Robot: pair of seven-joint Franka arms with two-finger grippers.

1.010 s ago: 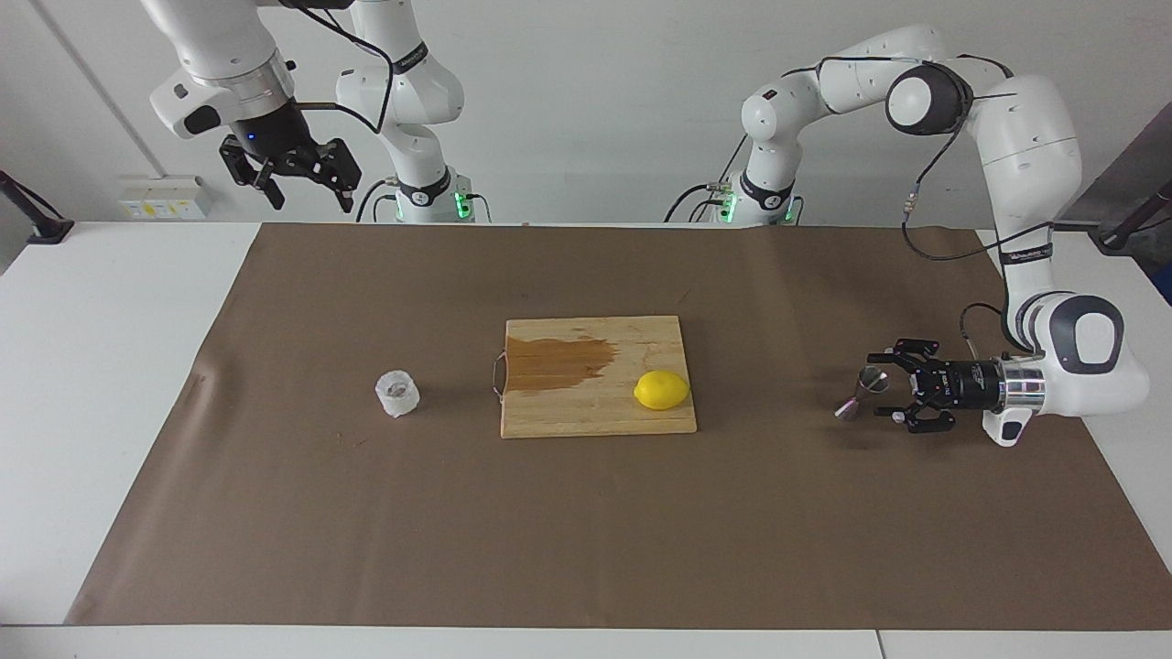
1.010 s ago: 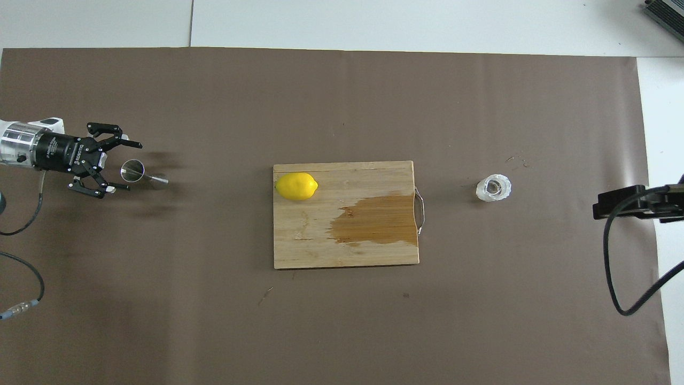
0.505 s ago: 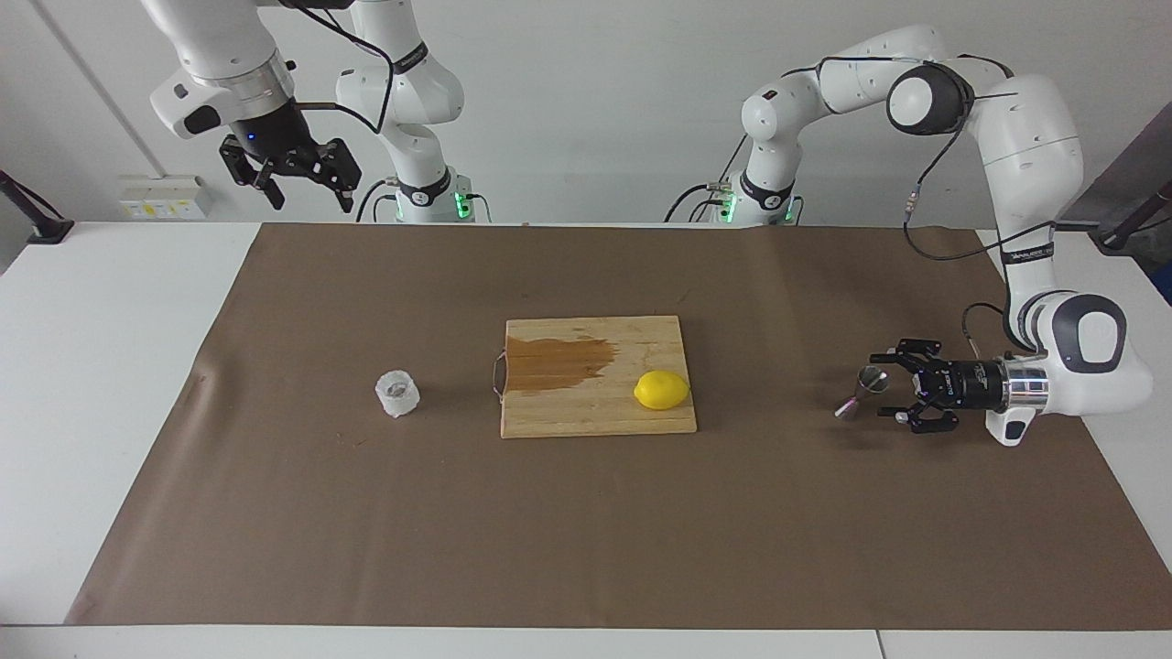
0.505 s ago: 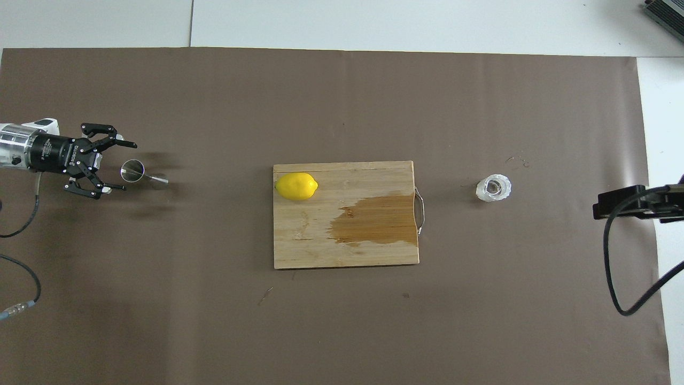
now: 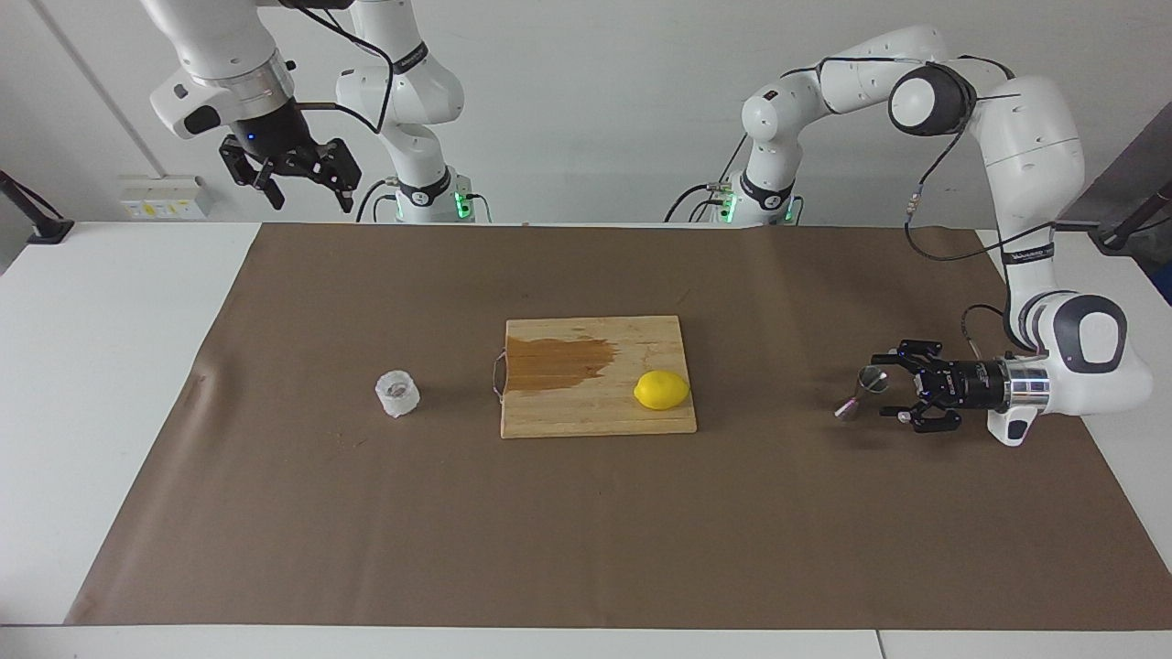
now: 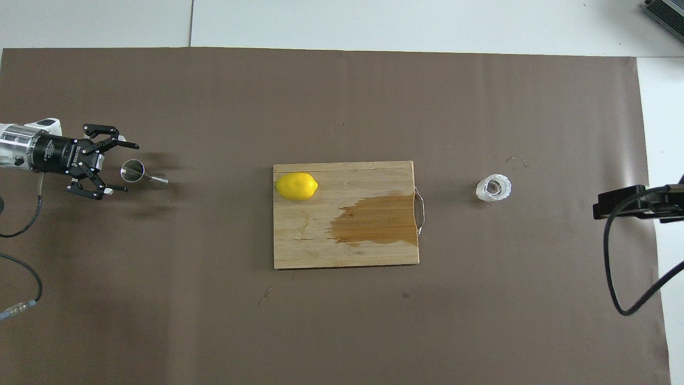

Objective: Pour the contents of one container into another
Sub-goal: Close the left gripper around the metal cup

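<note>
Jaws of the left arm (image 5: 1025, 137): spread wide, laid level and low over the tabletop (image 5: 101, 366) at that arm's end, with the jigger (image 5: 861, 392) between the two fingertips or just at them. No pinch visible, so nothing held. Probably placed so to close on the narrow waist from the side and keep the metal cone's mouth upward for receiving. Jaws of the right arm (image 5: 229, 55): spread too, empty, high over the tabletop at that arm's end; waiting.

Below them, in order of size:
- Brown paper (image 5: 586, 549) over most of the tabletop, likely to catch spills.
- Cutting board (image 5: 586, 416) in the middle, with a dark wet stain (image 5: 554, 361) at its handle end.
- Lemon (image 5: 661, 390) on the board, at the end toward the left arm.
- Glass cup (image 5: 396, 394), upright on the paper toward the right arm's end, well apart from the jigger and untouched.
- Jigger, seemingly upright on the paper.

Judging by this: pouring not yet begun, neither container lifted.

From the facing view only: the height of the right jaws and their spread. From the overhead view only: the open mouths of cup and jigger, and the gap on each side of the jigger; of the right arm, just a dark part and a cable at the edge.
</note>
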